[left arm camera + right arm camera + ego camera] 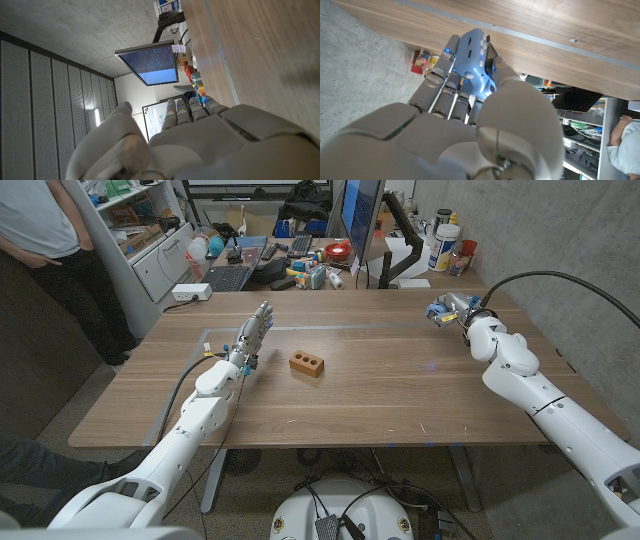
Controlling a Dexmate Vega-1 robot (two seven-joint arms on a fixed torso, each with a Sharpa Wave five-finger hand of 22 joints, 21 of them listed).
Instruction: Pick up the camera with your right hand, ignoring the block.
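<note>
— Right hand (pixel 452 311) first: what does it have?

— Its fingers (pixel 451 80) and thumb are wrapped around the small light-blue plastic camera (pixel 475 60). In the head view the hand and camera (pixel 441 309) sit together over the far right part of the wooden table (pixel 400 395); whether the camera is clear of the surface I cannot tell.

— Any writing on the camera?

— None that can be read. A few pale buttons show on its blue face, nothing more. Too small for a brand.

— And the block?

— The reddish-brown brick-shaped block with holes in its top (pixel 308 364) lies on the table well apart from the right hand, toward the left one. It sits just beside the left hand (pixel 250 340), on that hand's inner side, not touching it.

— Left hand's state?

— It holds nothing, fingers stretched out straight and close together, standing above the tabletop. The left wrist view shows the back of it (pixel 200 145) with the fingertips (pixel 172 106) reaching toward a dark monitor (pixel 150 62) covered in lines of text too fine to read.

— Anything else?

— A person in a white shirt (pixel 45 220) stands beyond the table, past the left hand.
</note>
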